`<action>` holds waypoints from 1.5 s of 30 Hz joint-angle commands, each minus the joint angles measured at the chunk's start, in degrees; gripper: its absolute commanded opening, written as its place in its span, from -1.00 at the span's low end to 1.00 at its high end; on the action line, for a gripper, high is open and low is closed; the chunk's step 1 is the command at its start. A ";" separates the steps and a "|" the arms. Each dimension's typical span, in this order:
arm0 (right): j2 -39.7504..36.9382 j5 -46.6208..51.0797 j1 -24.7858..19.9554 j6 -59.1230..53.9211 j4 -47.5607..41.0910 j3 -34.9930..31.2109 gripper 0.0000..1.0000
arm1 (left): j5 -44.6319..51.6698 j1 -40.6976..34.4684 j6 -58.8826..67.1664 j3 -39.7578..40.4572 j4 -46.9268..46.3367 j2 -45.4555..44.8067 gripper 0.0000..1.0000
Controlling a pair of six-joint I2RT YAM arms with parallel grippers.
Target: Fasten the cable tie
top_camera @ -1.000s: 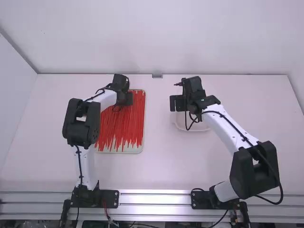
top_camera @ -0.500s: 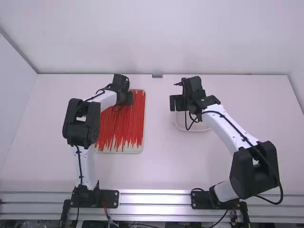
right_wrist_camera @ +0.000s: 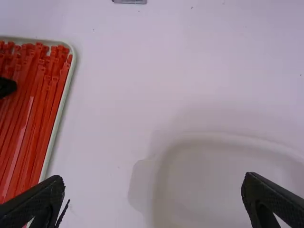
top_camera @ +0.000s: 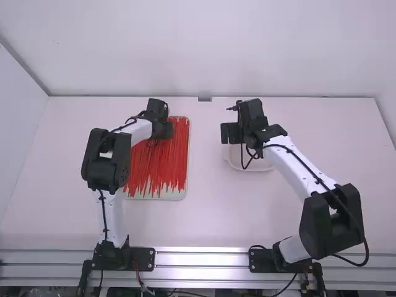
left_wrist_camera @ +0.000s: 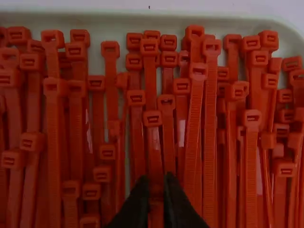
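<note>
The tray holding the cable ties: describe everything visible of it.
The tray is a pale, shallow rectangle with rounded corners and a low rim, plastic by its look. It lies flat on the white table, ahead of the left arm's base. Red cable ties cover nearly all its floor, lengthwise, heads toward the far end. The left gripper sits low over that end, shut on one tie's strap.

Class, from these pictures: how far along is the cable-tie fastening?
Done: nothing; the ties lie straight on the tray. In hand: the left pincer is pinched on one cable tie. To do: lifting it, threading tail through head, pulling tight. The right pincer hangs open near the dish.
</note>
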 commanded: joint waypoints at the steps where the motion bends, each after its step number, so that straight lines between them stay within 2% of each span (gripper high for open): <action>1: 0.55 0.02 -0.09 0.20 0.13 1.66 0.99 | 0.63 0.20 -0.13 -0.50 0.09 0.61 -0.95; 12: 0.55 0.02 -0.09 0.20 0.13 1.66 0.99 | 0.66 0.24 -3.10 0.98 1.57 0.59 -0.96; 23: 0.55 0.00 -0.04 0.20 0.13 1.70 0.99 | 0.22 0.28 -3.04 15.87 -7.87 -4.94 -0.96; 29: 0.52 -0.04 -0.02 0.20 0.15 1.73 0.99 | 0.15 0.28 -3.72 18.69 -8.46 -11.08 -0.96; 38: 0.46 -5.66 -0.04 0.22 0.42 1.81 0.99 | -1.44 -0.46 -2.69 13.60 -10.71 -22.93 -0.96; 45: 0.35 -13.68 -0.04 0.20 1.97 1.81 0.99 | -1.27 -0.46 -3.13 0.98 -7.08 -35.26 -0.96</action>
